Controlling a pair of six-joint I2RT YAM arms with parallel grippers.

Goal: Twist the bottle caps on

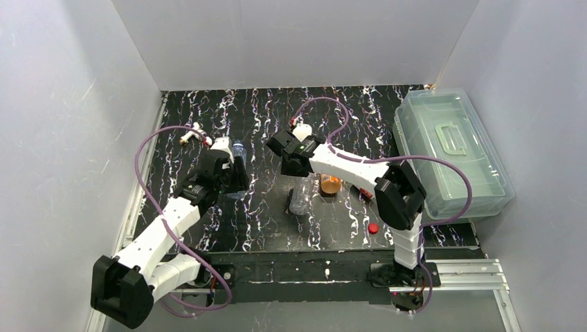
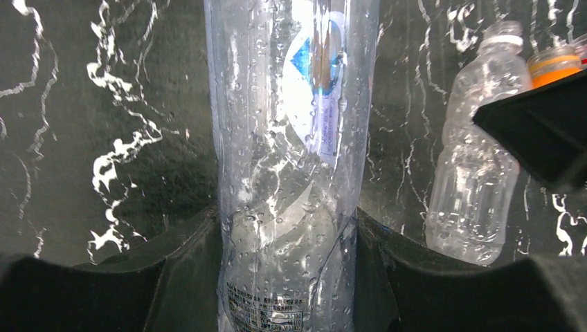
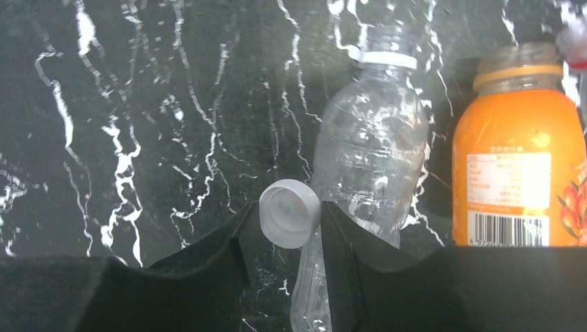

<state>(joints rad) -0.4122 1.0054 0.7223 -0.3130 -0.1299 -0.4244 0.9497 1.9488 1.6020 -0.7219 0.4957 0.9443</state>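
Left gripper (image 2: 287, 238) is clamped around the tall clear bottle (image 2: 291, 138), well to the left of the orange bottle (image 3: 516, 173). Right gripper (image 3: 287, 232) pinches a white cap (image 3: 289, 211) between its fingers, poised above the small clear bottle (image 3: 370, 152) that lies just beside the orange bottle. A red cap (image 1: 373, 227) sits on the table (image 1: 263, 228), apart from the orange bottle, toward the near edge.
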